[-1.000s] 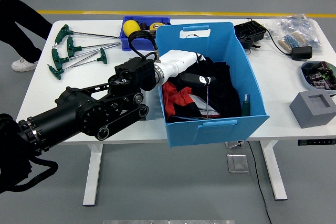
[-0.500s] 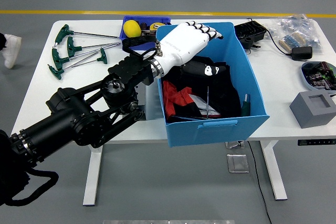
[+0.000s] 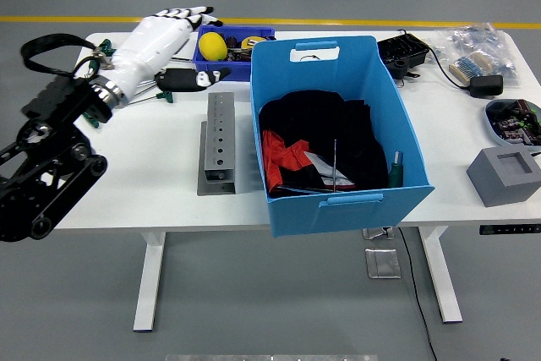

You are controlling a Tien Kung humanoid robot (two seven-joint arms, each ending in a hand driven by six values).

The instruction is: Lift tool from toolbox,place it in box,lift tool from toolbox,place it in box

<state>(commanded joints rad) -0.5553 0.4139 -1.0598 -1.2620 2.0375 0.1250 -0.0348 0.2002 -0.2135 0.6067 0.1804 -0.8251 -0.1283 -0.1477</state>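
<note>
My left hand (image 3: 188,45) is white, and its fingers (image 3: 188,14) are spread wide with nothing in them. It hovers over the table's far left, just left of the small dark blue toolbox (image 3: 238,33). That toolbox holds a yellow tool (image 3: 211,44) and other bits. The large light blue box (image 3: 338,200) stands in the middle. Inside it lie black and red cloth (image 3: 313,145) and a green-handled tool (image 3: 395,168) leaning in the right corner. The green T-handle wrenches (image 3: 100,99) are partly hidden under my wrist. My right hand is out of the picture.
A grey metal block with holes (image 3: 220,143) lies left of the big box. At the right are a grey foam block (image 3: 505,175), a tray of small parts (image 3: 514,120), a black charger (image 3: 486,84) and a black case (image 3: 401,52).
My left arm has pulled out of the big box and swung back and left to the toolbox side, uncovering the grey metal block. The person's shoe at far left is gone.
</note>
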